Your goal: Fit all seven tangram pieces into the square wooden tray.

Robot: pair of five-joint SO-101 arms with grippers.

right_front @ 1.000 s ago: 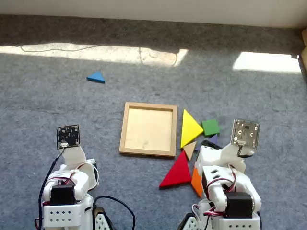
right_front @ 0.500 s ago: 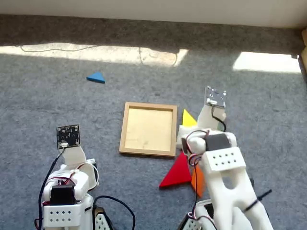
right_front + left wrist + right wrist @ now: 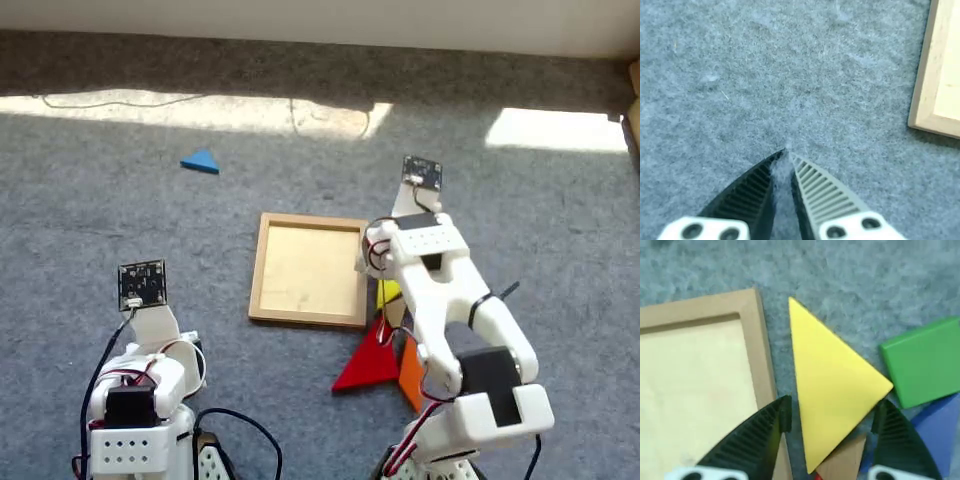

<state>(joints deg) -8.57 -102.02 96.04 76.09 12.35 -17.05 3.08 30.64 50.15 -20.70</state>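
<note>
The square wooden tray (image 3: 264, 272) lies empty mid-carpet. My right arm (image 3: 430, 270) stretches over the pieces beside the tray's right edge. In the right wrist view my right gripper (image 3: 834, 415) is open, its fingers straddling the yellow triangle (image 3: 832, 385), which lies flat next to the tray rim (image 3: 760, 350). A green square (image 3: 925, 367), a blue-purple piece (image 3: 935, 435) and a tan piece (image 3: 842, 462) sit around it. The red triangle (image 3: 372, 358) and an orange piece (image 3: 410, 375) lie nearer the arm's base. A blue triangle (image 3: 201, 161) lies far off at the back left. My left gripper (image 3: 787, 152) is shut above bare carpet.
The left arm (image 3: 140, 380) is folded at the front left, with the tray's corner (image 3: 922, 85) off to one side of its gripper. Sunlit patches and a thin cable (image 3: 300, 115) cross the carpet at the back. Open carpet lies left of and behind the tray.
My right arm has unfolded from its folded pose and swung forward over the yellow triangle, now covering the green square and nearby pieces from above. The left arm has stayed still.
</note>
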